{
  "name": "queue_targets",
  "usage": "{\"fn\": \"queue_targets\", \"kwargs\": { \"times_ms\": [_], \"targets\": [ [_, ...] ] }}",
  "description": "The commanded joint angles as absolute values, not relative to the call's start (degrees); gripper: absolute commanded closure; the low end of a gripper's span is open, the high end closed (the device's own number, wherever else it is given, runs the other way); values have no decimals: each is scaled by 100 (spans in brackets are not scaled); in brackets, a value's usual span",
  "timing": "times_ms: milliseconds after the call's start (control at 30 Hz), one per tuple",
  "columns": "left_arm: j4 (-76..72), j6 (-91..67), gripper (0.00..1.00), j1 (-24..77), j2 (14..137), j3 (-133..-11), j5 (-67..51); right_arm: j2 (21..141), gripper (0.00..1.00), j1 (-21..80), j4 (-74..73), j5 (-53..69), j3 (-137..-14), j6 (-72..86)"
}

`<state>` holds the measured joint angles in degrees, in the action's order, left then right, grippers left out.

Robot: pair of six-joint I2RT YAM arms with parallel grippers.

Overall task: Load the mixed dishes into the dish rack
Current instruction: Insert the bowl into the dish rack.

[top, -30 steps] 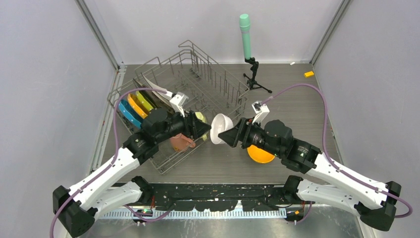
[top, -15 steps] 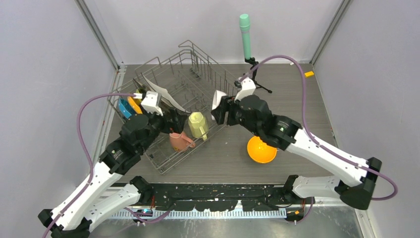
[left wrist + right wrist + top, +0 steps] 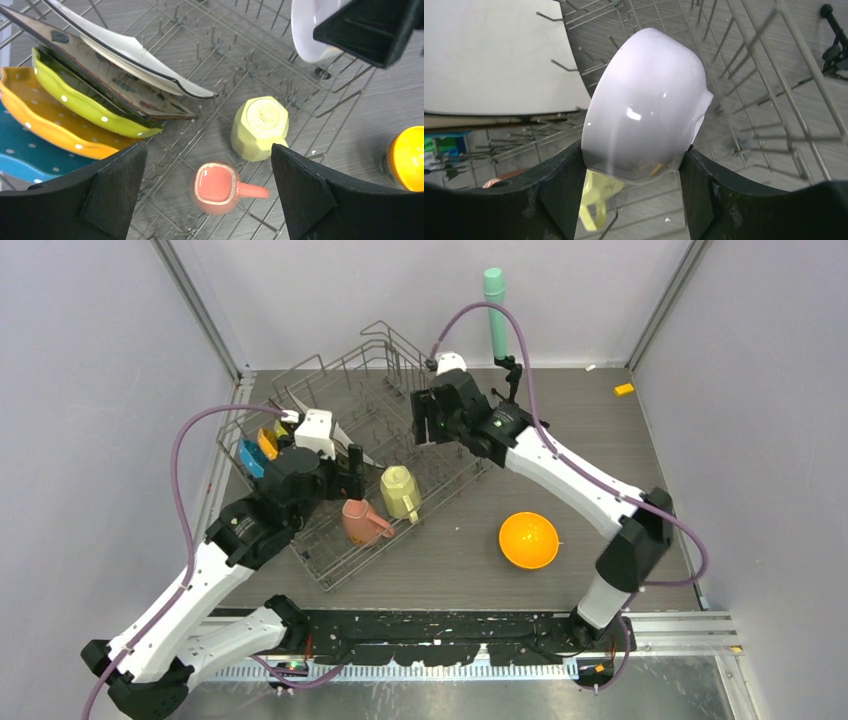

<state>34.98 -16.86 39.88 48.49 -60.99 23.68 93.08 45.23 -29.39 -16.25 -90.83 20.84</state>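
Glossy white bowl (image 3: 644, 100) has moved over grey wire dish rack (image 3: 385, 418).

Wire dish rack (image 3: 385, 430): dotted plates (image 3: 50, 125) edgewise, 9 o'clock; pink mug (image 3: 360, 522), yellow mug (image 3: 399, 490), 5 o'clock; white bowl (image 3: 646, 107) held above; orange bowl (image 3: 528, 540) outside, 4 o'clock.

Top view from my console: the dish rack (image 3: 330, 365) sits left of centre on the table (image 3: 600, 440), set at a slant. At its left end the round plates (image 3: 60, 125) stand on edge in a row. The square plate (image 3: 125, 50) leans beside them, toward the rack's middle. Lower in the rack, the upturned mug (image 3: 398, 490) stands just right of the mouth-up mug (image 3: 360, 522). The loose bowl (image 3: 528, 540) lies on the table right of the rack, well apart. The held bowl (image 3: 646, 100) sits between the right gripper (image 3: 631, 152) fingers over the rack's far end. The left gripper (image 3: 205, 150), jaws apart, hangs above both mugs. A cylinder on a tripod (image 3: 495, 310) stands behind the rack, top centre.
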Motion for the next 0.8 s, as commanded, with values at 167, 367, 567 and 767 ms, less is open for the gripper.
{"fn": "queue_targets", "kwargs": {
  "times_ms": [167,367,567,767],
  "targets": [
    [3865,-1521,2,3781,4932,-6527,2689,11285,93,4433,-4043,-1527,-11846,681],
    [3983,-1564,1,3575,4919,-6525,2585,12262,93,4421,-4337,-1558,-13065,135],
    [4048,-1592,0,3343,4885,-6638,2341,13082,91,4412,-4392,-1839,-13975,-446],
    [3924,-1583,0,3159,4806,-6670,2057,13626,89,4375,-3908,-2160,-14385,-936]
  ]
}}
